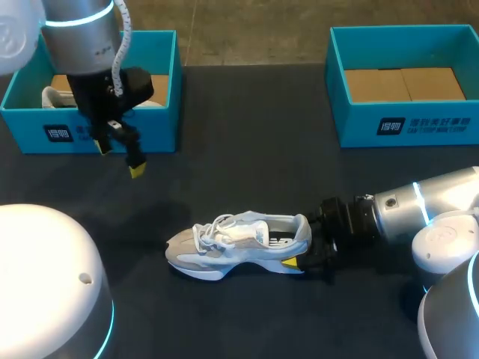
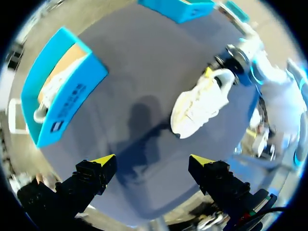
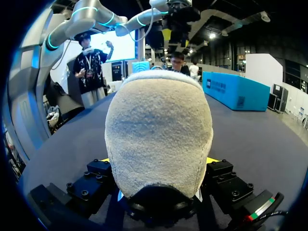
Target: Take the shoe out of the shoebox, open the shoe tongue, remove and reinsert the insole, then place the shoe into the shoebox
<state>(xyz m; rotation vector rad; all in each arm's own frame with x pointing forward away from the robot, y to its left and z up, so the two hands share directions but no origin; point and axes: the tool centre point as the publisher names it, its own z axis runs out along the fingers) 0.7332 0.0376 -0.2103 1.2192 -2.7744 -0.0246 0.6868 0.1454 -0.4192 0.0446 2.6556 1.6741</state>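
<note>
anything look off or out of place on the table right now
Nothing stands out. The shoe sits on the table, its heel clamped in the right pincer. The left pincer hangs open by the left box, which holds a second shoe.

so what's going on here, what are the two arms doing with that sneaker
The shoe is out of its box and sits on the table. The right gripper is shut on its heel, one finger on each side. The left gripper is open and holds nothing, hanging over the table just in front of the left shoebox, where a second shoe lies. The right shoebox shows only its cardboard floor.
</note>
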